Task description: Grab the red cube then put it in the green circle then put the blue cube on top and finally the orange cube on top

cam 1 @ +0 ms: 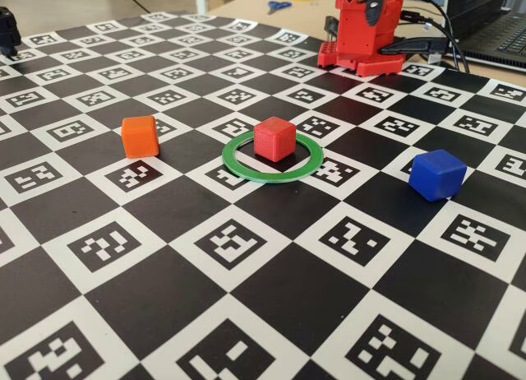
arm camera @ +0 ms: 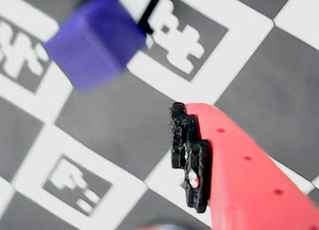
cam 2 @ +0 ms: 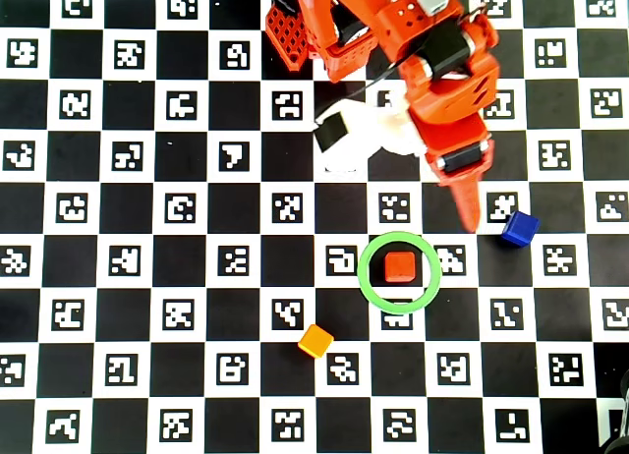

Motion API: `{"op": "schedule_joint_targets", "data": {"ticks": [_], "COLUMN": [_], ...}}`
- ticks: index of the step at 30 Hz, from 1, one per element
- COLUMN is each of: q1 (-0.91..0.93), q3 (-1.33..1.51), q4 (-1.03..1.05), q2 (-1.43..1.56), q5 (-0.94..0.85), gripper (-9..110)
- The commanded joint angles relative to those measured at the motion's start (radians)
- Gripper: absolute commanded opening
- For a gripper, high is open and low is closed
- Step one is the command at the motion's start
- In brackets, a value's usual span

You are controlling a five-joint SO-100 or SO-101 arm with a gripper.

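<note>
Blue cube [cam 2: 519, 228] just right of the pincer [cam 2: 471, 221] overhead, pincer spread indiscernible

Matte plastic red cube [cam 1: 274, 138], blue cube [cam 1: 437, 173], orange cube [cam 1: 140, 136], rough black pad on red plastic pincer [arm camera: 192, 158]

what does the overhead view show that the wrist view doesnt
Only the overhead view shows the red cube sitting inside the green circle, the orange cube off on its own, and much of the arm. Only the wrist view shows a gripper finger's black pad close up, though blurred. Both show the blue cube lying free on the checkered board.
</note>
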Motion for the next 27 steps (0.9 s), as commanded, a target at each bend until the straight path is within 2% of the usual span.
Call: {"op": "schedule_joint_targets", "data": {"ticks": [1,7,12,14,27], "q1": [-0.061,-0.095,-0.069,-0.066,-0.181], "q3": [-0.14,-0.316,-0.591,-0.652,-0.822], "q4": [0.025,0.087,0.224,0.25,0.252], "q2": [-0.034,-0.213,-0.431,-0.497,-0.756], "q5": [-0.038,-0.083,-0.199,-0.186,-0.255], "gripper": [40,40,39,39,39]}}
